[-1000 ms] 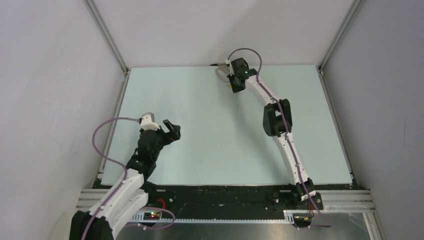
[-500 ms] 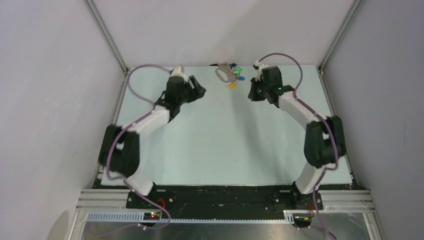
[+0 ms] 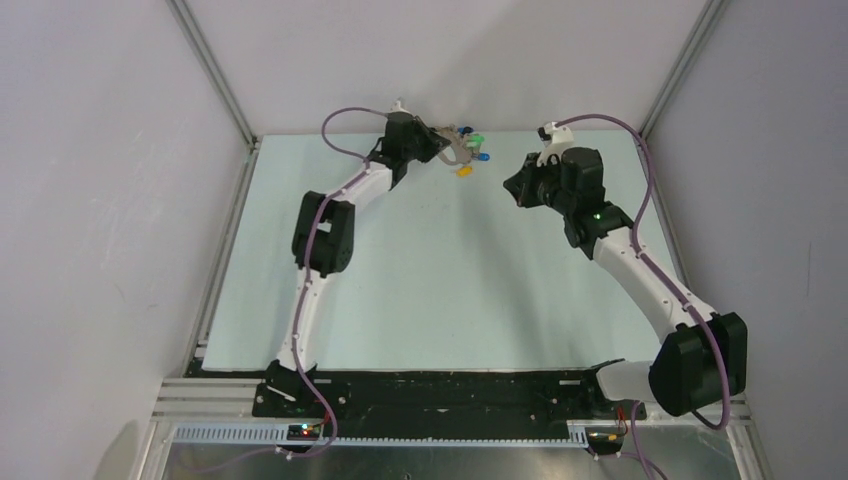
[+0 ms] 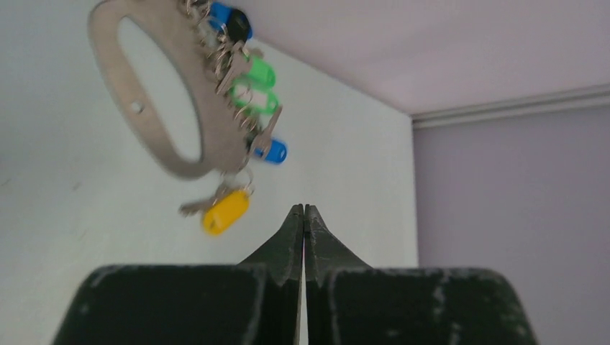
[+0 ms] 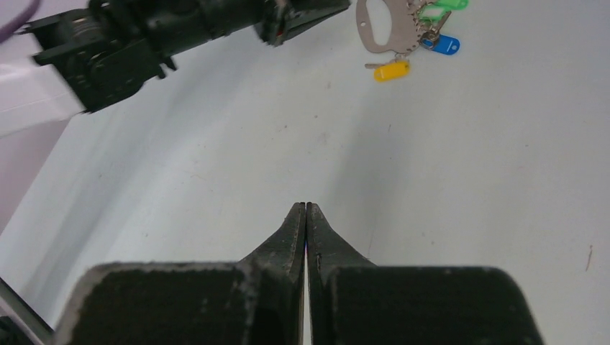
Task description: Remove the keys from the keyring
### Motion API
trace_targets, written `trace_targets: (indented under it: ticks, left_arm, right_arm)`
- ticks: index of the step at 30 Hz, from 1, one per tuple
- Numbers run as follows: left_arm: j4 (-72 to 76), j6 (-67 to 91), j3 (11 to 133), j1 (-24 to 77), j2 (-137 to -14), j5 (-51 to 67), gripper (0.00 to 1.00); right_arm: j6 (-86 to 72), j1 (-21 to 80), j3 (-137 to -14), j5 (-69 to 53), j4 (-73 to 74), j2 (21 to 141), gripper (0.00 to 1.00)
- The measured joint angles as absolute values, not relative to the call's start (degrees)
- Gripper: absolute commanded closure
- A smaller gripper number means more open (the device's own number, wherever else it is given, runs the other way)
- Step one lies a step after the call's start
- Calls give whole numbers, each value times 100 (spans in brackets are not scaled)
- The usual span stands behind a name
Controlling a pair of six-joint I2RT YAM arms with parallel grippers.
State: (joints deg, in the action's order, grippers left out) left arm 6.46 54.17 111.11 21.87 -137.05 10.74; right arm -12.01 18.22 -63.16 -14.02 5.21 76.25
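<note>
While both arms are bolted at the near edge of the pale table, they are stretched towards its far side. The right gripper is found nearer, right of centre, above bare table; its jaws are pressed fully together and nothing is held between them. The left gripper is reached further, close to the far edge, with its jaws likewise closed on nothing. Just beyond its tips the keyring is seen lying flat on the table by the far wall; whether it is touched cannot be told. The keys are all threaded on the ring's right side, with green and blue tags bunched together and a yellow tag nearest.
</note>
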Motion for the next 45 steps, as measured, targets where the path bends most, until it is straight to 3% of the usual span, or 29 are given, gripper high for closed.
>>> trace_targets:
  ticks: [9,15,22,27,29,30,32,37,42,45]
  left_arm:
    - [25,7426,13618,2224,-15646,902,100]
    - [-668,8086,13133,2268,-15736,604,100]
    - [-1415,7808,12370,2539,-14999,309,100]
    - [-1693,7732,12578,2689,-15002,355,100]
    - [-1702,7673,12615,2703,-14988,336,100]
    - [-1699,7618,12615,2703,-14969,298,100]
    - [-1715,7474,12580,2685,-14910,185,100]
    - [-1791,6810,12040,2637,-14199,-36,91]
    - [-1691,5951,10897,2567,-12608,-193,87]
    - [-1509,5365,9841,2519,-11225,-364,87]
  right_arm:
    - [-1337,1614,-5874,-1444,228,7089,100]
    - [-1452,1505,-5800,-1446,86,6840,100]
    - [-1592,1448,-5688,-1452,-27,6724,100]
    - [-1669,1437,-5575,-1492,-73,6678,100]
    - [-1688,1437,-5524,-1516,-73,6641,84]
    - [-1693,1437,-5516,-1525,-69,6632,63]
    - [-1715,1437,-5513,-1505,-75,6641,46]
    - [-1949,1437,-5533,-1328,-314,7105,35]
    - [-2799,1411,-5835,-1284,-639,8377,39]
    - [-3774,1391,-6058,-1417,-1267,9286,59]
